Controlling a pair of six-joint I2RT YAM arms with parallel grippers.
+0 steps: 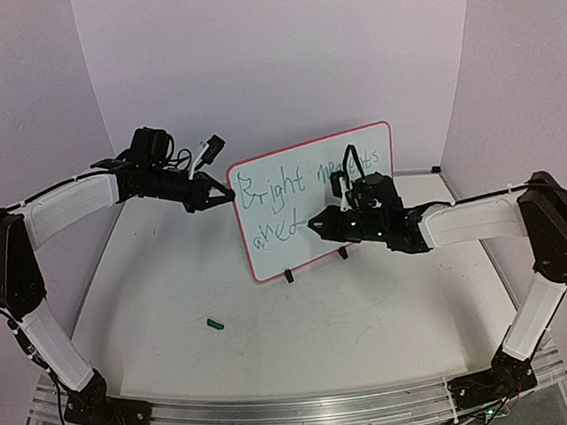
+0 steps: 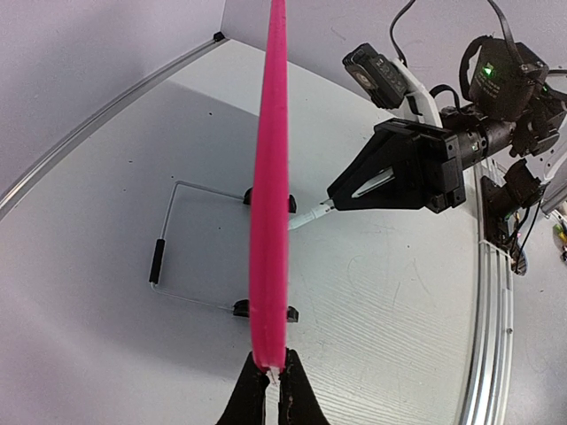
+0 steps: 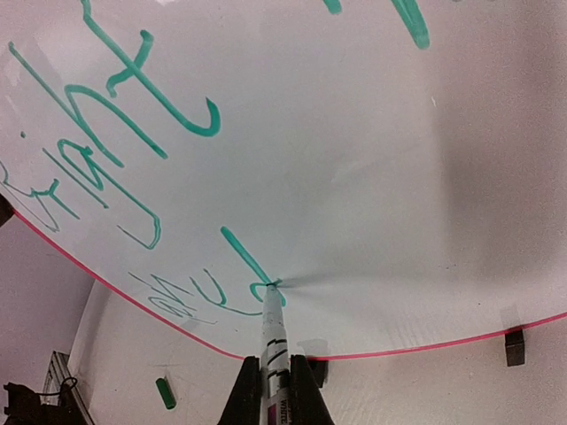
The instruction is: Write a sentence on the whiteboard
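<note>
Where the board point(image 1: 293, 255) stands on its two black feet in the middle of the tabletop point(image 1: 374, 314), the writing is partway done. The top line starts with "Bright", then a word I can't read. The second line has "ahead" with its last letter still being drawn. So the step now looks like finishing the first word of that second line.

The right end effector point(image 3: 270, 376) is pinching a marker point(image 3: 273, 329). Its tip touches the front of the board, low down, at the end of the new stroke. The left end effector point(image 2: 270, 390) is pinching the board's pink left edge to steady it.

Next, I think the marker must slide right along the board with a soft, even push. Too hard a push could tip the board back, so the left pinch needs to be firm. There is white room to the right of the tip.

The top view shows the whole board, both arms and a small green cap point(image 1: 214, 323) lying in front of the board, past its left corner. The left wrist view sees the board edge-on, so no words show, but it does show a thin wire stand point(image 2: 168, 239) behind the board. The right wrist view shows the tip on the board up close.
</note>
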